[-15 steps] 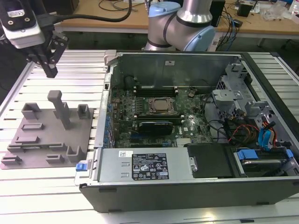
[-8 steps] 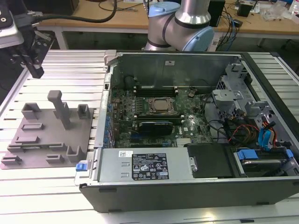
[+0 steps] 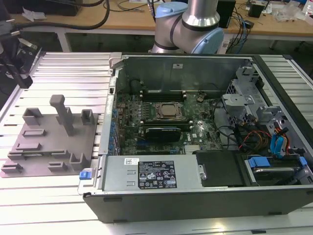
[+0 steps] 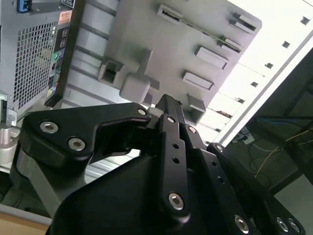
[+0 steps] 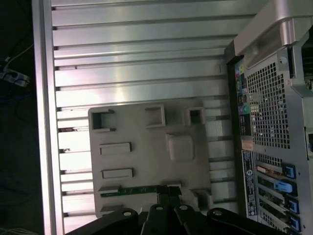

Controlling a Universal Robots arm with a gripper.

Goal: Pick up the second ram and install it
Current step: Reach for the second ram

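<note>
Spanning the whole scene, the ribbed silver aluminium table (image 3: 63, 63) carries everything else. On it the open black-and-grey metal computer case (image 3: 195, 198) lies on its side with its green motherboard (image 3: 132, 117) facing up. The square metal processor socket (image 3: 167, 111) sits near the board's middle, and a wide black card (image 3: 164, 132) lies just at six o'clock of it. At twelve o'clock of the case in the exterior view stands the silver and pale-blue robot arm (image 3: 188, 24). At nine o'clock of the case, toward the exterior view's left, the flat grey plastic fixture plate (image 3: 49, 144) with raised pockets and posts rests on the table, just beside the case. The black metal gripper (image 5: 168, 192) (image 4: 168, 103) hangs above that plate in both wrist views; it is fully shut. The second ram (image 5: 137, 189), a long thin green circuit-board stick, lies in a slot near one edge of the plate in the first wrist view, not yet lifted, one end running under the gripper's tip as seen there.
</note>
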